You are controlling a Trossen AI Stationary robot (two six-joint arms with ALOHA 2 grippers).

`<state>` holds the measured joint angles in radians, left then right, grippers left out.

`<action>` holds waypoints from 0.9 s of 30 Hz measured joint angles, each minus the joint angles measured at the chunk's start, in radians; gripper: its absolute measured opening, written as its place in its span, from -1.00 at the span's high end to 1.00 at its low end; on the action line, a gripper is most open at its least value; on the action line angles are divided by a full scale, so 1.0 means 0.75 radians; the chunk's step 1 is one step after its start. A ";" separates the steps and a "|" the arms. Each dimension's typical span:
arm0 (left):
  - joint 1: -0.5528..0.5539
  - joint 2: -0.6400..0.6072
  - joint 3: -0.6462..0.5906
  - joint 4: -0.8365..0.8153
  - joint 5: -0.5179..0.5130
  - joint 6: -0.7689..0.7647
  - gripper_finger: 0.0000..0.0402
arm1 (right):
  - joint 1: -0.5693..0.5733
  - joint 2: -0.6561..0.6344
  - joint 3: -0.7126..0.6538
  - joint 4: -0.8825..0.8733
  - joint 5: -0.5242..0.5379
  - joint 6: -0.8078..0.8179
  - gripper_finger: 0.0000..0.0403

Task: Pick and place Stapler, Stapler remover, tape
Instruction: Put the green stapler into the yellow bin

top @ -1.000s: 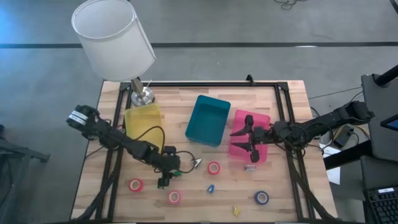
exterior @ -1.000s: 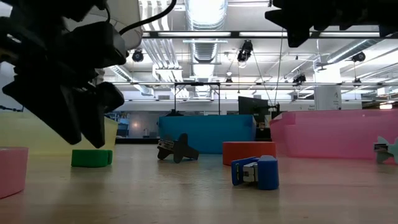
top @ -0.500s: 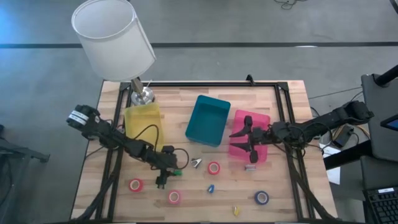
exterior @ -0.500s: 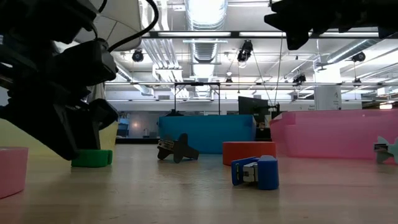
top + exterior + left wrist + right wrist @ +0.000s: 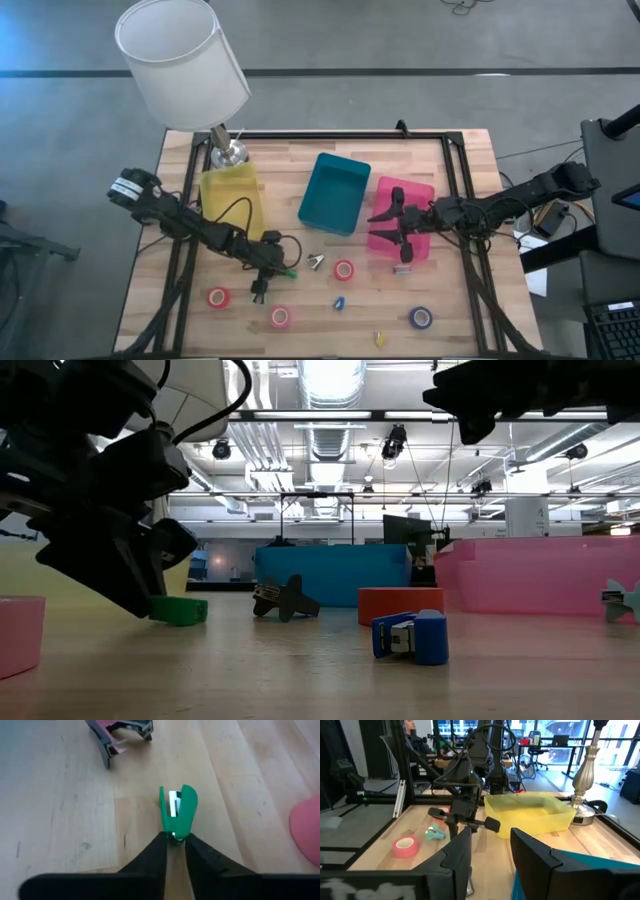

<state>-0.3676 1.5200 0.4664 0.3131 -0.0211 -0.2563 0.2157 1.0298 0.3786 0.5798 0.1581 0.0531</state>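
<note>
The green stapler (image 5: 178, 812) lies on the wood table toward its near left, with my left gripper (image 5: 278, 271) shut on it; in the low view it shows at the fingertips (image 5: 178, 610). The stapler remover (image 5: 315, 262) rests just past it. Red tape rolls (image 5: 344, 269) (image 5: 218, 297) (image 5: 280, 317) and a blue one (image 5: 420, 318) lie flat on the table. My right gripper (image 5: 395, 225) hovers open over the pink bin (image 5: 418, 193), with nothing between its fingers (image 5: 460, 855). My left gripper pinches the green stapler's end nearest it (image 5: 175, 836) between its two fingers. The fingers come in low from the table's left and lie along the stapler. The stapler's free end (image 5: 186, 795) points toward the stapler remover, and its length rests on the table.
A yellow bin (image 5: 232, 200), a teal bin (image 5: 335, 193) and the pink bin stand in a row at the table's middle. A white-shaded lamp (image 5: 180, 60) stands at the far left corner. A small blue stapler (image 5: 339, 301) and a yellow piece (image 5: 380, 339) lie near the front edge.
My left gripper has moved down a little onto the green stapler, and has shut on its end. The stapler has shifted slightly toward the table's right and far side.
</note>
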 joint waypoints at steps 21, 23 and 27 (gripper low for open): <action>0.089 0.000 0.089 0.013 -0.184 0.119 0.36 | 0.000 0.006 0.005 0.003 0.001 -0.005 0.37; 0.109 0.000 0.103 0.013 -0.189 0.120 0.22 | 0.000 0.006 0.005 0.004 0.001 -0.004 0.38; 0.138 0.001 0.110 0.012 -0.193 0.122 -0.02 | 0.000 0.006 0.005 0.003 0.001 -0.005 0.41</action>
<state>-0.2642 1.5209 0.5491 0.3218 -0.1662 -0.1651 0.2154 1.0344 0.3824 0.5823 0.1589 0.0495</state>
